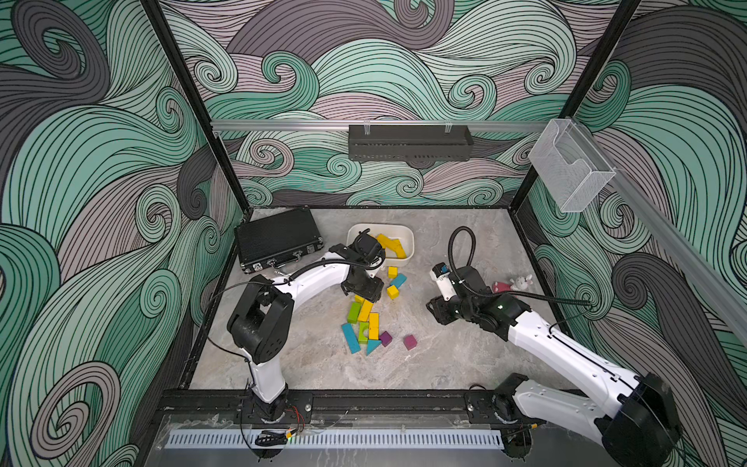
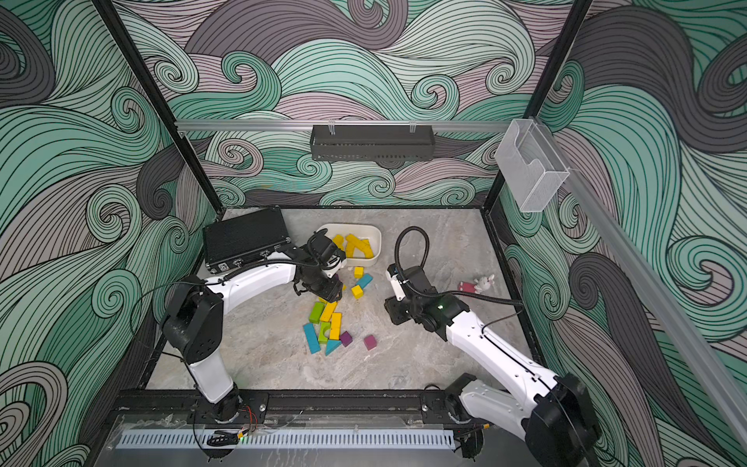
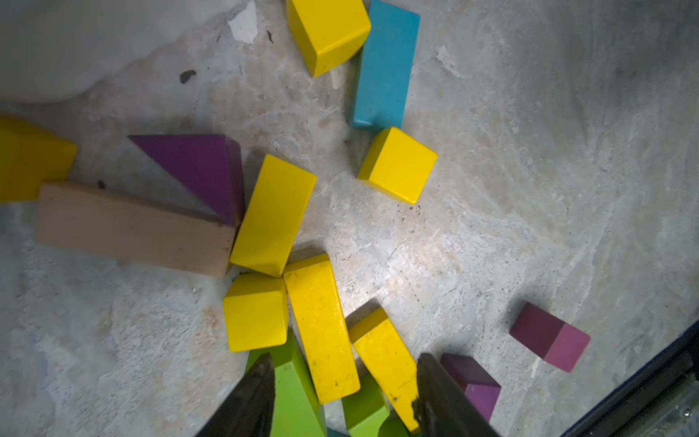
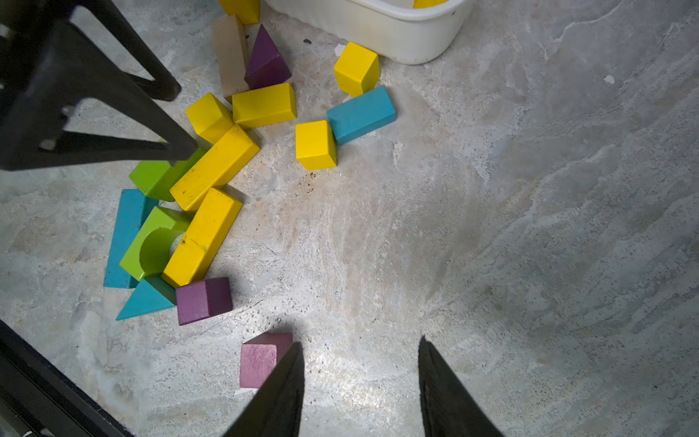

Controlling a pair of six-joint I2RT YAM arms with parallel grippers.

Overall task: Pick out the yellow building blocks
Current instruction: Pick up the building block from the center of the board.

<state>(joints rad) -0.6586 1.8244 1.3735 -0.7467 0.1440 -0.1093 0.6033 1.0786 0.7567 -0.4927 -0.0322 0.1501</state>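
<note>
Several yellow building blocks lie in a loose pile on the table: three bars [image 1: 365, 310] [image 1: 374, 325], four shorter blocks, and more in the white bin [image 1: 409, 237]. My left gripper [image 3: 346, 359] hovers open over the pile. In the left wrist view one yellow bar [image 3: 321, 329] and a second yellow bar [image 3: 386, 363] lie between its fingers, over lime-green blocks [image 3: 295, 393]. A yellow cube [image 3: 255, 312] lies just beyond. My right gripper [image 4: 361, 348] stands open over bare table, a purple cube [image 4: 261, 359] beside one finger.
A tan bar [image 3: 132, 227], purple wedge [image 3: 196, 166], blue bar [image 3: 386, 64] and purple cubes [image 3: 550, 336] are mixed among the yellow ones. A black case [image 1: 279, 238] sits at the back left. A pink plush toy [image 1: 511, 285] lies by the right wall.
</note>
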